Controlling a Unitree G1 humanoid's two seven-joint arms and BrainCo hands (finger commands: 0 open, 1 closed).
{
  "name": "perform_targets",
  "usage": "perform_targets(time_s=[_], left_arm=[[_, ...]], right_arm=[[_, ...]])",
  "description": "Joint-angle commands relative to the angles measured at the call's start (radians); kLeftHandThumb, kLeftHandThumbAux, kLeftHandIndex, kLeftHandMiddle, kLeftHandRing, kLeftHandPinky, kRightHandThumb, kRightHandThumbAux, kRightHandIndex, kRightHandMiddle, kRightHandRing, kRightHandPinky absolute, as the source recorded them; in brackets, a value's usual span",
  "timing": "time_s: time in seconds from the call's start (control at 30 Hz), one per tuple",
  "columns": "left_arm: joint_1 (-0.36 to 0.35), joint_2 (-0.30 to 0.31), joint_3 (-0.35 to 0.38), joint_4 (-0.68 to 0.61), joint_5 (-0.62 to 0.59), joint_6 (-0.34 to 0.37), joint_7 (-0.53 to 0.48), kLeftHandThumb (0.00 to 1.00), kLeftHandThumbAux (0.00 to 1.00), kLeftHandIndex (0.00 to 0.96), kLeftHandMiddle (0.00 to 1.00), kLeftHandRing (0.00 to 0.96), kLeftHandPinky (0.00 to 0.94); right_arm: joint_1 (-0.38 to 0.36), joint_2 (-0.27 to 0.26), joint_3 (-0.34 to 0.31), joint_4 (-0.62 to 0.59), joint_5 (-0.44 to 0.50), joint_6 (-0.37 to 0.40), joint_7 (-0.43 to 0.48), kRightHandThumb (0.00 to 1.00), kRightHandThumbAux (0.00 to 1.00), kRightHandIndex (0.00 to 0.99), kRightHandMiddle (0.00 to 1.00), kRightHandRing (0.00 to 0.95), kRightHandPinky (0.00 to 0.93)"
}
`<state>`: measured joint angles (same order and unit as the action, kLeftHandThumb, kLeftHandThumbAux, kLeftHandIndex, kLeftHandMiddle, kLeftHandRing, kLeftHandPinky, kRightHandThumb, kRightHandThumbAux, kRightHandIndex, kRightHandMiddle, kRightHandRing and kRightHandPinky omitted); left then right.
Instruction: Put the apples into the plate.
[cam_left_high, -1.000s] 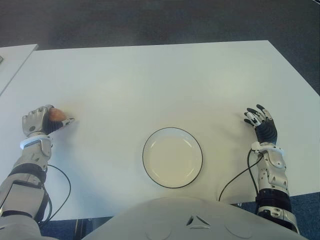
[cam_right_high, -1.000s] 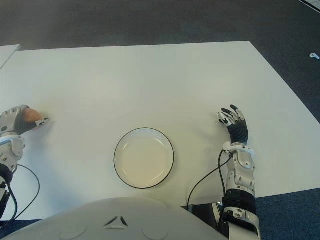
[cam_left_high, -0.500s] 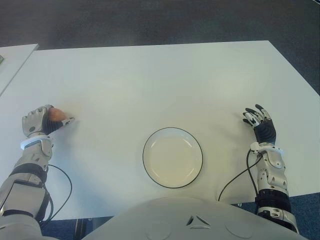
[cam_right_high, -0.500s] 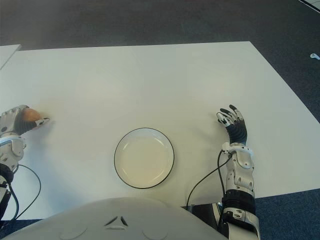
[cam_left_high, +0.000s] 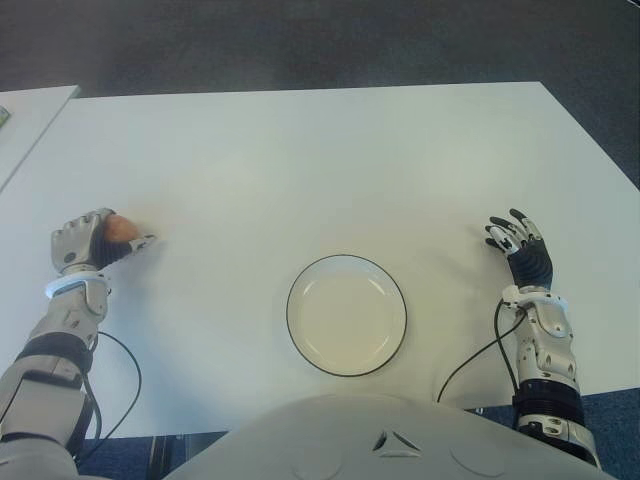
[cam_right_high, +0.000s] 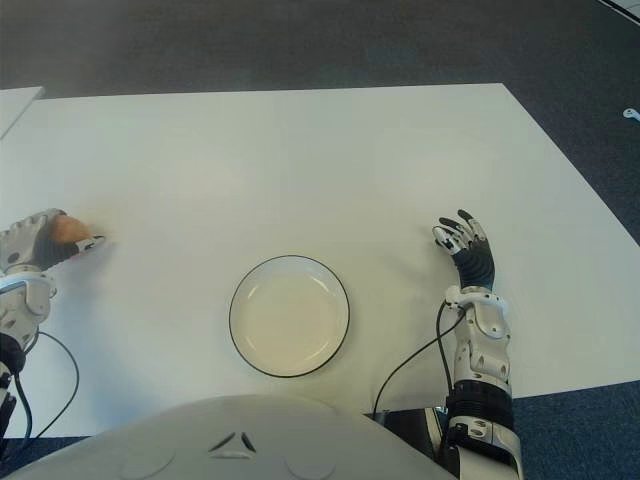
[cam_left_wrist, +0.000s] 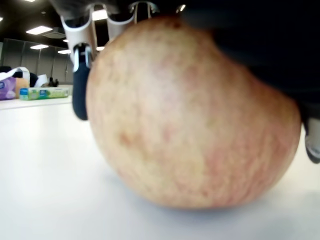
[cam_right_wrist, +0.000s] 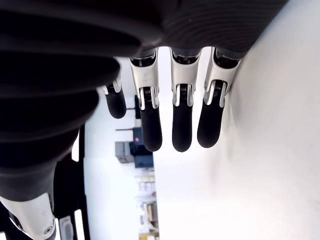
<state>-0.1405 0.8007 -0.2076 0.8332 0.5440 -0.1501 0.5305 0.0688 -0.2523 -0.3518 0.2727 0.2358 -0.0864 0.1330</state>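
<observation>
Look at the white plate (cam_left_high: 346, 314) with the dark rim; it sits on the white table (cam_left_high: 300, 160), close to the edge nearest the robot's body, and nothing is in it. Far to the left of the plate you can see the left hand (cam_left_high: 92, 243). Its fingers are curled around one apple (cam_left_high: 122, 230), and the apple is sitting on the table. In the left wrist view the apple (cam_left_wrist: 190, 115) fills most of the picture, yellow and red with little speckles, with a finger (cam_left_wrist: 81, 75) wrapped round its far side. To the right of the plate, near the table's right edge, you can see the right hand (cam_left_high: 522, 248). Its fingers (cam_right_wrist: 182, 117) are straight and loose, and it holds nothing.
</observation>
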Motion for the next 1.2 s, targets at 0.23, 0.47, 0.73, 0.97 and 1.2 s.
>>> perform_targets(time_s=[0.23,0.47,0.73,0.97,1.2], left_arm=[[0.066,0.032,0.038,-0.349,0.062,0.080,-0.102,0.750,0.698,0.442,0.838,0.831,0.788],[0.087,0.044,0.052,-0.509,0.115,0.099,-0.164,0.751,0.697,0.442,0.861,0.849,0.765],[0.091,0.018,0.056,-0.615,0.143,0.121,-0.222,0.753,0.697,0.442,0.887,0.856,0.633],[0.031,-0.008,0.021,-0.632,0.188,0.114,-0.274,0.756,0.696,0.442,0.901,0.854,0.622],[0.001,-0.028,-0.013,-0.658,0.243,0.076,-0.291,0.757,0.695,0.443,0.898,0.847,0.574]], right_arm=[[0.014,0.017,0.009,-0.006,-0.002,0.072,-0.023,0.308,0.669,0.145,0.305,0.303,0.303],[0.019,0.024,0.014,-0.017,-0.008,0.068,-0.030,0.308,0.681,0.136,0.295,0.295,0.290],[0.020,0.023,0.032,-0.026,-0.028,0.080,-0.051,0.292,0.682,0.123,0.278,0.281,0.271],[0.020,0.024,0.036,-0.031,-0.025,0.097,-0.051,0.281,0.677,0.120,0.283,0.283,0.283],[0.026,0.026,0.039,-0.038,-0.021,0.103,-0.044,0.283,0.664,0.128,0.285,0.290,0.294]])
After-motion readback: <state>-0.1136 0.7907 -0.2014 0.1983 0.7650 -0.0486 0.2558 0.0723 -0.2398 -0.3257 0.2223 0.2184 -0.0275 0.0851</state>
